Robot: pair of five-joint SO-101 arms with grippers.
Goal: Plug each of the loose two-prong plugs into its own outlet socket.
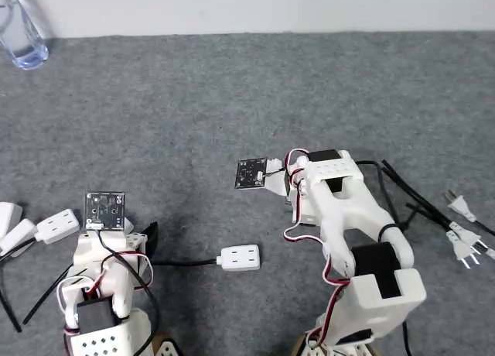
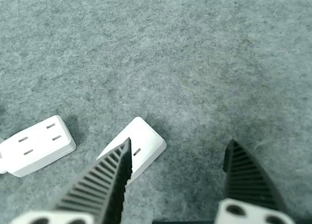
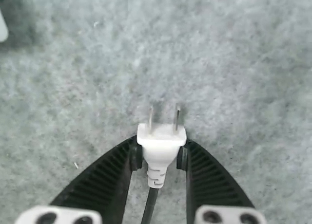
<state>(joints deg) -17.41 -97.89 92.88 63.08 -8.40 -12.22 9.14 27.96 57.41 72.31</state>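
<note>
My right gripper (image 3: 161, 143) is part open around a white two-prong plug (image 3: 161, 139), its prongs pointing away over bare grey carpet and its black cord running back between the fingers. My left gripper (image 2: 179, 143) is open above the carpet, with nothing between its fingers. Just beyond its one fingertip lie two white outlet sockets (image 2: 36, 145) (image 2: 141, 145). In the high view another white socket (image 1: 240, 257) on a black cable lies between the two arms. Several loose white plugs (image 1: 464, 244) lie at the far right.
More white sockets (image 1: 58, 225) cluster at the left edge of the carpet. Black cords (image 1: 410, 197) trail from the right arm toward the loose plugs. A clear plastic bottle (image 1: 22, 31) stands at the back left. Open carpet spreads across the far half.
</note>
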